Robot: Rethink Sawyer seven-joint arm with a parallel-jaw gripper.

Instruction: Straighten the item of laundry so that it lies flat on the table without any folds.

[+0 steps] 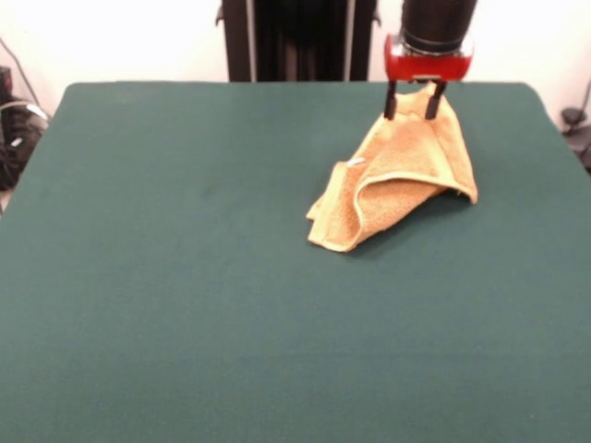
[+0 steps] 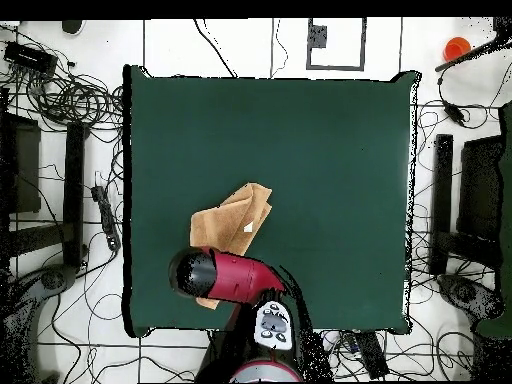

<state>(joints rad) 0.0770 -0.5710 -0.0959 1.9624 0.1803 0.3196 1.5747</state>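
The golden-orange towel (image 1: 406, 171) lies crumpled on the dark green table (image 1: 185, 277), right of centre near the far edge in the front view. One corner is pulled up into a peak, and the lower part is folded over itself with a pale hem showing. A small white label (image 1: 355, 162) sits on its left side. My gripper (image 1: 412, 109) comes down from above and is shut on the raised peak, with a black finger on each side. In the overhead view the towel (image 2: 235, 222) lies near the table's lower left, partly under my red arm (image 2: 235, 278), which hides the gripper.
The table's far edge (image 1: 277, 83) runs just behind the gripper, with the black pedestal (image 1: 295, 37) beyond it. In the overhead view the table's left edge (image 2: 128, 200) is close to the towel. Cables and stands lie on the floor around the table (image 2: 330, 180).
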